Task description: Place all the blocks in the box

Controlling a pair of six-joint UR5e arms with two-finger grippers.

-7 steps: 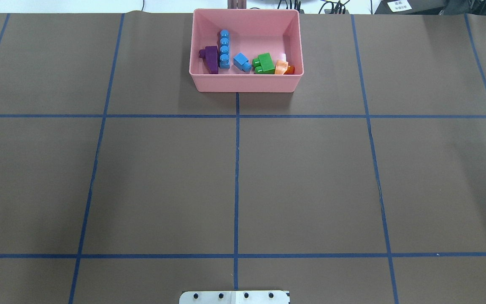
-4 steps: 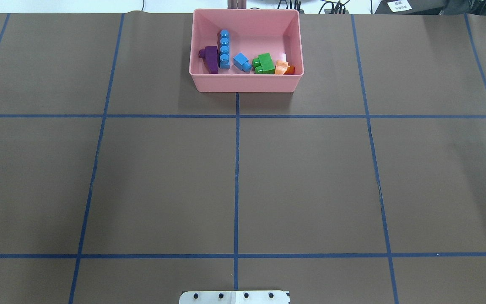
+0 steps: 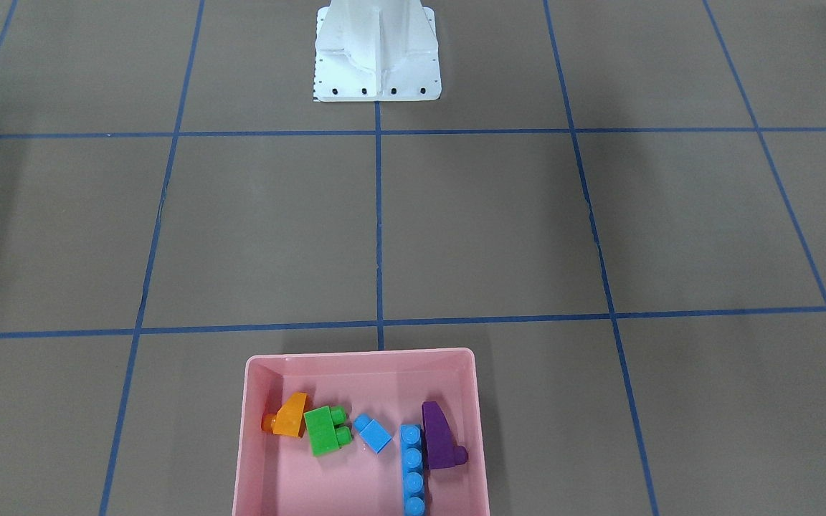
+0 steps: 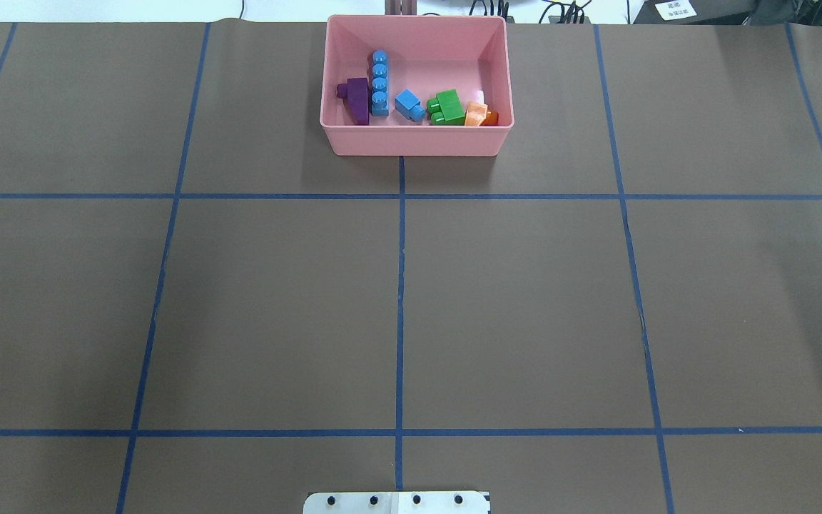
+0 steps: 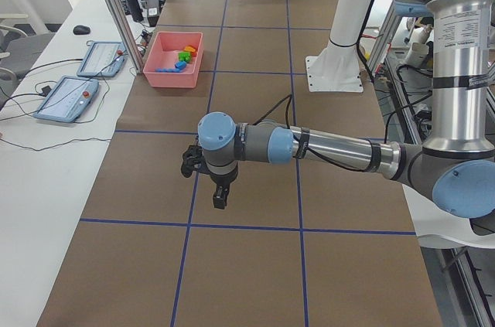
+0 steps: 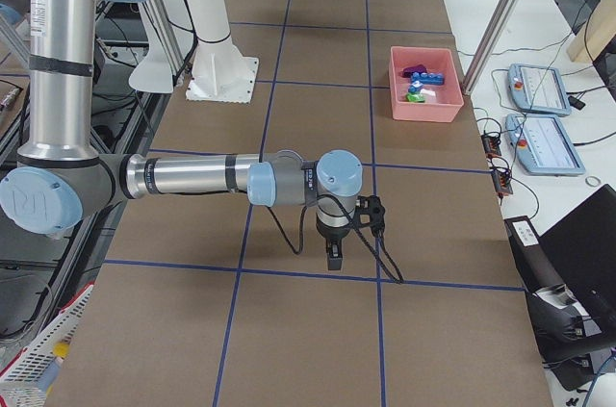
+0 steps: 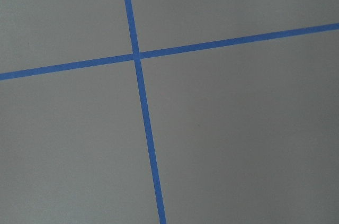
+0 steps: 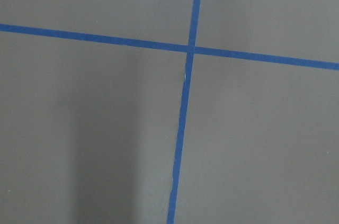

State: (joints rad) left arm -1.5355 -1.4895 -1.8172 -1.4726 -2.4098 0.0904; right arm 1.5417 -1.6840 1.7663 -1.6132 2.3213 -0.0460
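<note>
The pink box [image 4: 417, 141] stands at the table's far middle, and shows in the front-facing view [image 3: 359, 352] too. All five blocks lie inside it: purple sloped [image 4: 358, 100], long blue [image 4: 379, 83], small blue [image 4: 409, 105], green [image 4: 448, 107] and orange sloped [image 4: 477, 114]. My left gripper [image 5: 220, 199] shows only in the exterior left view, hanging high over the bare table, far from the box [image 5: 172, 80]. My right gripper [image 6: 335, 258] shows only in the exterior right view, likewise high over the table. I cannot tell whether either is open or shut.
The white robot base [image 4: 397, 502] sits at the near table edge. Blue tape lines [image 4: 400, 285] grid the brown table. Two tablets [image 5: 66, 99] lie on a side table beyond the box. Both wrist views show only table and tape.
</note>
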